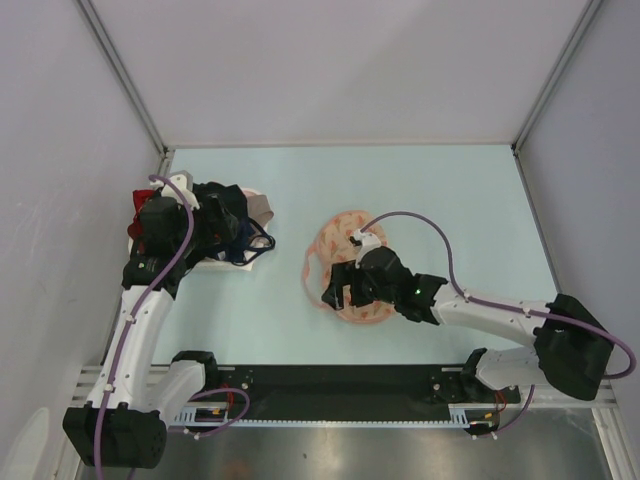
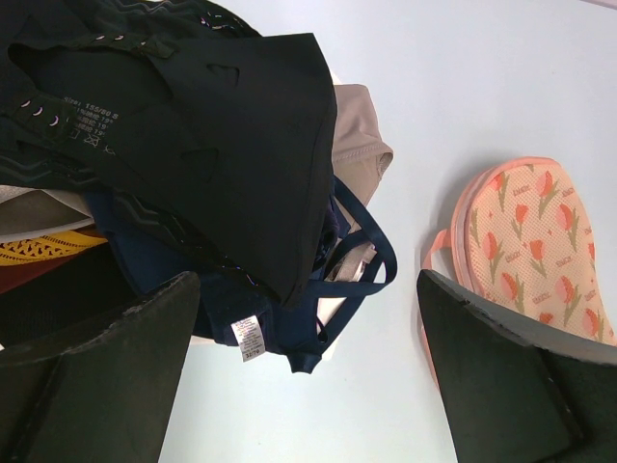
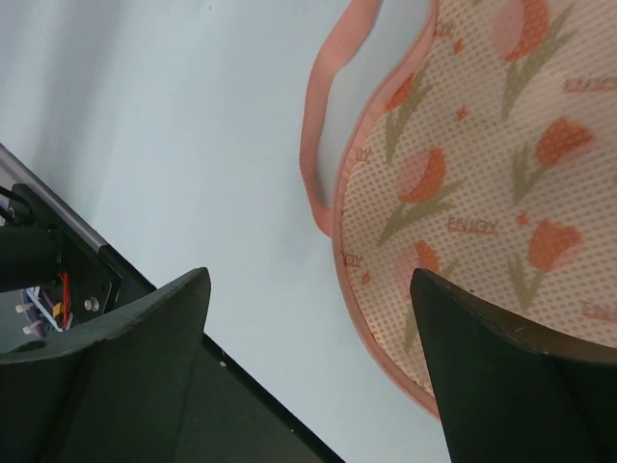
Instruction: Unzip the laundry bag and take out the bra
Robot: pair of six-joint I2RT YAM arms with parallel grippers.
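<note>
The laundry bag (image 1: 340, 238) lies right of the garment heap (image 1: 225, 225). The right gripper (image 3: 308, 282), jaws spread and empty, hangs over the bag's near-left rim. Closing here may pinch mesh or the pink loop (image 3: 321, 135) instead of the unseen zip pull, dragging the bag. The left gripper (image 2: 308, 282) gapes over the heap, steadying nothing.
</note>
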